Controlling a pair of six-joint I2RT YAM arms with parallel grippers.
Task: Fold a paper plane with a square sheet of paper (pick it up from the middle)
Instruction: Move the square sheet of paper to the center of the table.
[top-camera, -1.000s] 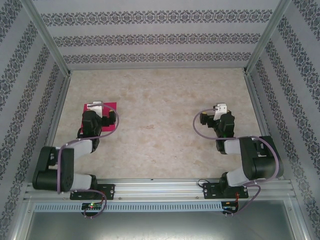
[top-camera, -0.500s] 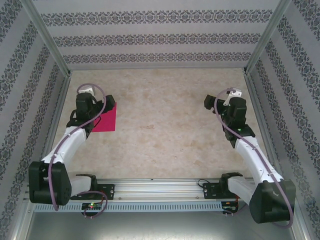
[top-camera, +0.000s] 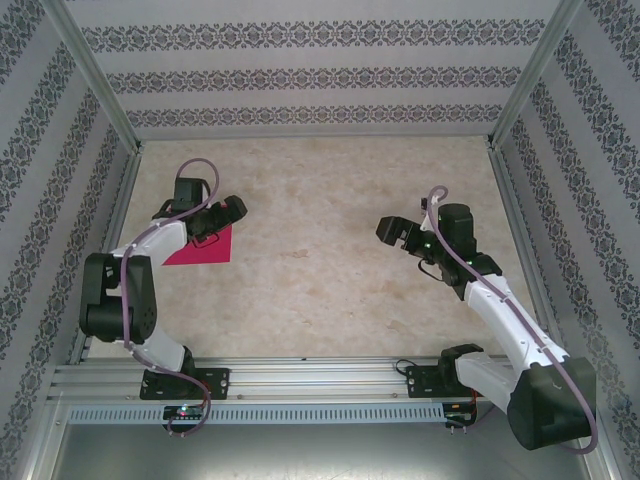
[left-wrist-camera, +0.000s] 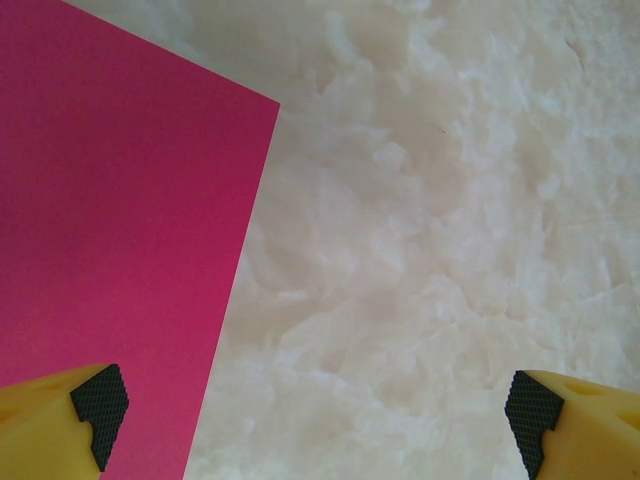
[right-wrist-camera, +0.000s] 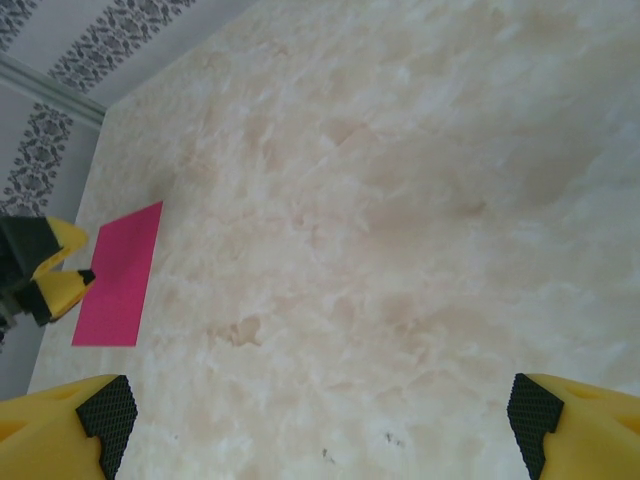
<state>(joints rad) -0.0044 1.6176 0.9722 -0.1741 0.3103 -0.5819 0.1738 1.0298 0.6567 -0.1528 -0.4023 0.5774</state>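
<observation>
The square sheet of paper (top-camera: 208, 248) is plain magenta-pink and lies flat and unfolded on the table's left side. My left gripper (top-camera: 233, 209) hangs just over its far right corner, pointing right. In the left wrist view the square sheet of paper (left-wrist-camera: 110, 230) takes up the left part, and the left gripper (left-wrist-camera: 315, 425) is open with bare table between its fingers. My right gripper (top-camera: 388, 231) is on the table's right half, turned left towards the sheet. It is open and empty (right-wrist-camera: 320, 420), with the square sheet of paper (right-wrist-camera: 120, 275) far off beside the left gripper's yellow fingers (right-wrist-camera: 45, 270).
The marble-patterned table (top-camera: 320, 190) is boxed in by patterned walls (top-camera: 310, 75) at the back and both sides. The left arm's elbow (top-camera: 110, 295) stands close to the left wall. A metal rail (top-camera: 320, 385) with both arm bases runs along the near edge.
Both arms have swung round. The left gripper moved from pointing right over the sheet to pointing right at its far corner. The right gripper moved inward and turned left. The sheet stayed put.
</observation>
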